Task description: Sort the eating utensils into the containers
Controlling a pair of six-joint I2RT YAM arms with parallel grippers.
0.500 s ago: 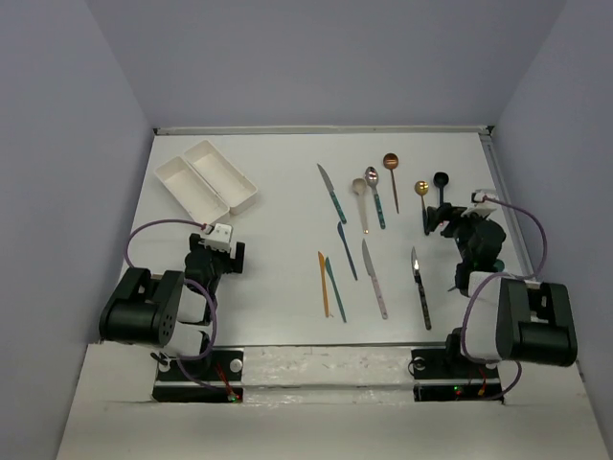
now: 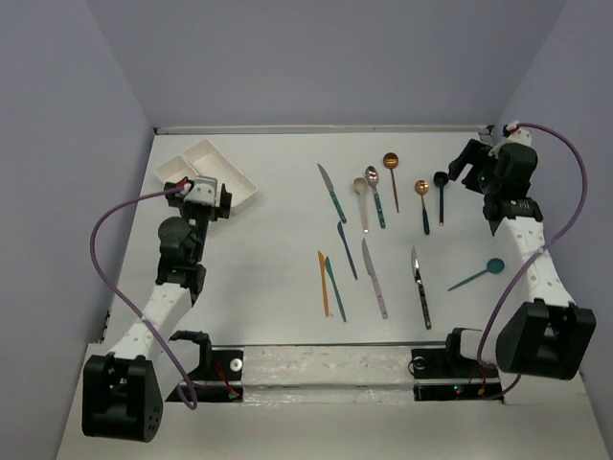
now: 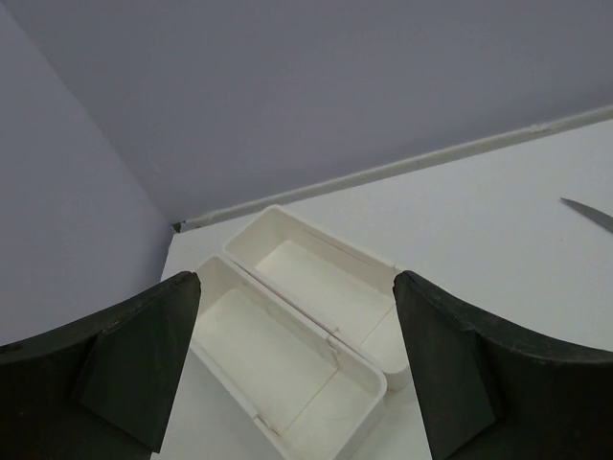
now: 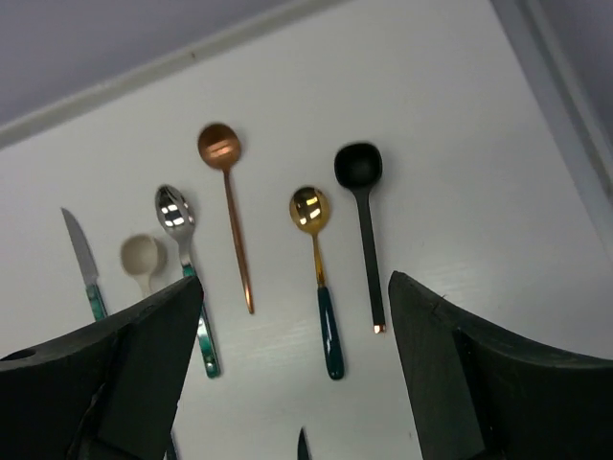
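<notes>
My right end effector [image 4: 292, 316], spread and empty, faces the slim gold-bowled teal-handled metal spoon [image 4: 326, 326]: light, stiff, slippery, I judge, best pinched mid-handle.

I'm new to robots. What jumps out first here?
The colourful knives and spoons scattered across the middle of the white table, with a teal spoon lying alone near the right edge. The left claw hangs open by the empty twin white trays at the far left, and the right claw hangs open near the far row of spoons.
</notes>
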